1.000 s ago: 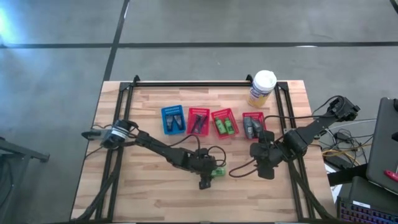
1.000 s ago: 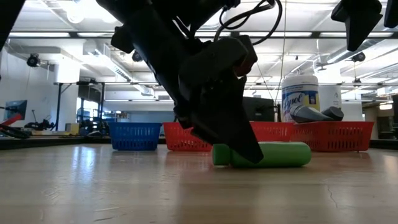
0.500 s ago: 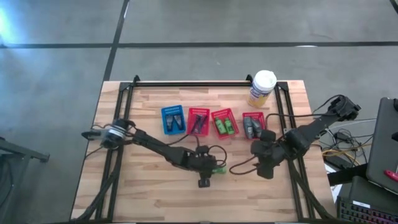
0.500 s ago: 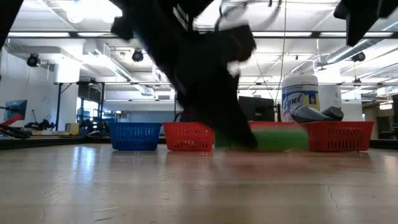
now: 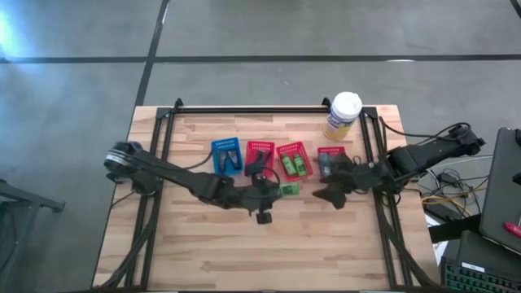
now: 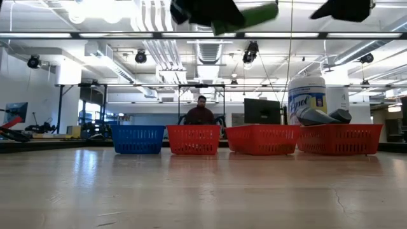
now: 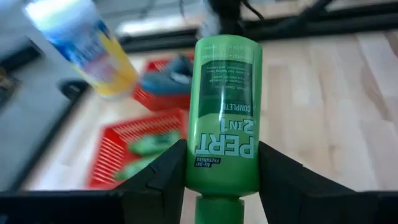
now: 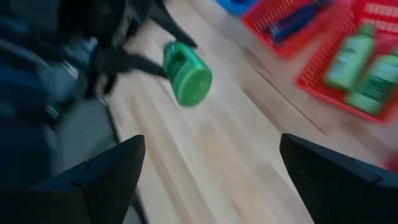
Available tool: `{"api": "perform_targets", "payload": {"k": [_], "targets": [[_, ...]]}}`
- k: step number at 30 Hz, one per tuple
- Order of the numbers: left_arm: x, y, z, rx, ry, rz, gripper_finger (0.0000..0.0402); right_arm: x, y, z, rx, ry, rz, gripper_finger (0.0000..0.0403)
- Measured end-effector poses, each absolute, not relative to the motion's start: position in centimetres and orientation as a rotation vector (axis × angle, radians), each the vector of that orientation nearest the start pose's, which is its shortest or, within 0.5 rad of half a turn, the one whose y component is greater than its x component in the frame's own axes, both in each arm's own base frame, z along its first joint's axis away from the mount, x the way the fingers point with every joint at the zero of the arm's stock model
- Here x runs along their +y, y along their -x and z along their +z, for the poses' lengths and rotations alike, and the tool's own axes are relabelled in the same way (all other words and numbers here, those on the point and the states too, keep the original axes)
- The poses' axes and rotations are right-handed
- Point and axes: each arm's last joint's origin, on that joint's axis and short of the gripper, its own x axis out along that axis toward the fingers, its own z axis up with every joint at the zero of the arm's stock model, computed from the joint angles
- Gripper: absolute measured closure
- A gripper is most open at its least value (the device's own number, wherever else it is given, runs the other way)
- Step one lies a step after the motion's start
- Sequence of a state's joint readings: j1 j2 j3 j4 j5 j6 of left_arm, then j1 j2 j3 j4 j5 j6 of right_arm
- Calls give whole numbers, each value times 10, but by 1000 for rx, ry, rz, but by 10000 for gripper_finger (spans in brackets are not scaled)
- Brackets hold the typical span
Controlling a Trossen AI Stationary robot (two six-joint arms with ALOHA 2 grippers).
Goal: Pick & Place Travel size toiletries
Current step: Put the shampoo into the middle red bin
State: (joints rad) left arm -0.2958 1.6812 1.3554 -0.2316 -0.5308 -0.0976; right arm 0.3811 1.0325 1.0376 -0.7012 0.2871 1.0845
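The green bottle point(image 7: 224, 112) is clamped in the left pincer point(image 7: 221, 171), lifted clear for basket point(image 5: 293, 159) placement; the right pincer point(image 8: 208, 168) is held open

Green bottle point(image 7: 225, 112) lifted off table, left claw point(image 5: 277, 190) raised toward baskets

Green bottle point(image 7: 225, 112) with white lettering; red baskets point(image 7: 134, 146).
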Motion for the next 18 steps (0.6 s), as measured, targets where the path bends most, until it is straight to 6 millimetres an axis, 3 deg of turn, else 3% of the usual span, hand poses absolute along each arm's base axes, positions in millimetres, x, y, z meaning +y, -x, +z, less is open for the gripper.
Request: {"api": "perform_targets", "payload": {"k": [8, 13, 18], "targets": [[-89, -353, 333, 410, -277, 329, 239, 52, -211, 319, 418, -937, -268, 35], [-88, -353, 340, 401, -344, 324, 240, 48, -224, 326, 306, -939, -226, 35], [-84, -354, 338, 415, -361, 323, 240, 51, -236, 327, 332, -932, -218, 35]]}}
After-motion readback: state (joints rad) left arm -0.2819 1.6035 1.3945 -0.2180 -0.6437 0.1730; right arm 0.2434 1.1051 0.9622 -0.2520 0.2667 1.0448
